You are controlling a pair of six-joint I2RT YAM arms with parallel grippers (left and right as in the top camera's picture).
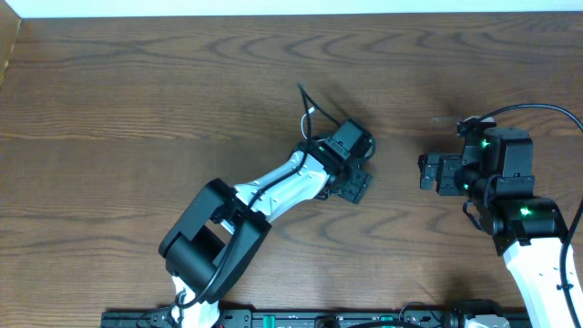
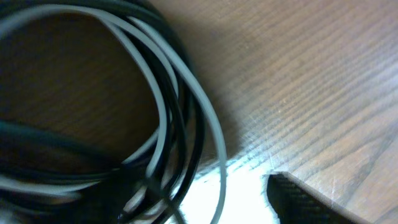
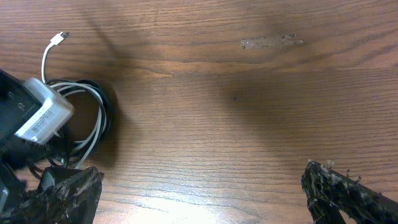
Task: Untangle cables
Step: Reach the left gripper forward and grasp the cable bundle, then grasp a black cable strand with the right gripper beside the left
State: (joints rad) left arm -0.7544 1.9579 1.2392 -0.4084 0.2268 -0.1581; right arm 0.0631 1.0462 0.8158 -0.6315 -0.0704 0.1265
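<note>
Item: bundle of thin black and white flexible cords [image 2: 180, 118], looped into one coil on a dark brown wood-grain table [image 1: 137, 109]. Location: directly under the left claw [image 1: 351, 169], up and to the left of its right fingertip [image 2: 298, 199], which stands apart from the strands. Seen from the right claw [image 3: 205, 193], the same coil [image 3: 93, 118] lies well off to its left, with bare wood between. One loose white cord end with a small white plug [image 3: 60, 38] pokes out beyond the coil, on the far side of the left claw. Claw condition: right claw spread wide, nothing between its fingers; left claw partly open, but whether it is opening, closing or still cannot be told. Progress, as judged: no cord lies apart from the others. Black and white strands cross and overlap in the left wrist view, so the whole separation appears left to do, beginning with a hold on a single strand. Clearance: open table on every side of the right claw, while the left claw sits over the coil. The table's far edge [image 1: 291, 18] lies well beyond them. The gap between the two claws is bare, giving room to draw a cord toward the right claw.
</note>
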